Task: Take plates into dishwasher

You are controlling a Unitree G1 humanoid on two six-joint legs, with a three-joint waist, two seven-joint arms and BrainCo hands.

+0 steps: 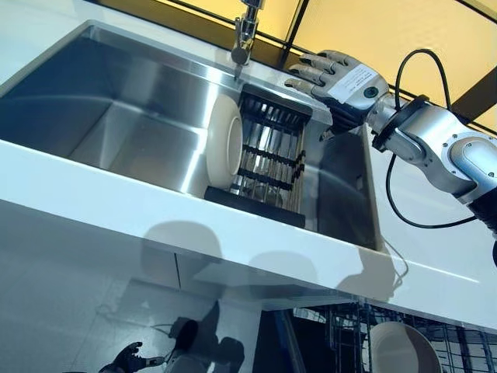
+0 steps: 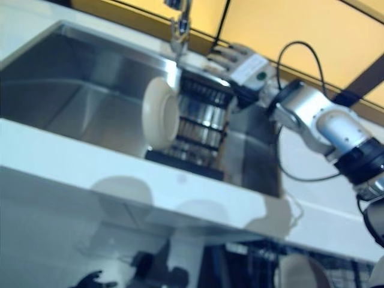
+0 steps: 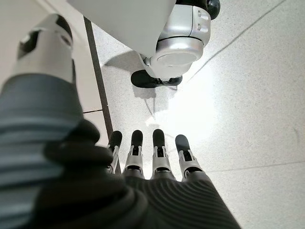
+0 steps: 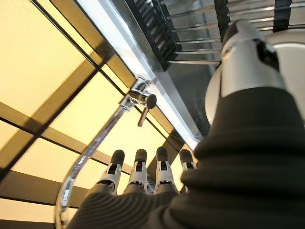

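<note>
A white plate (image 1: 226,142) stands on edge in a black dish rack (image 1: 268,151) inside the steel sink (image 1: 116,101), leaning at the rack's 9 o'clock side. The right hand (image 1: 332,76) hovers above the rack's far edge, at about 1 o'clock from the plate, fingers straight and holding nothing (its wrist view shows them spread toward the faucet (image 4: 138,100)). The left hand (image 3: 152,157) hangs low beside the white bench (image 1: 93,186), fingers relaxed and empty, pointing at the floor (image 3: 248,105). At 5 o'clock, another plate (image 1: 400,346) sits in the dishwasher rack (image 1: 458,342).
</note>
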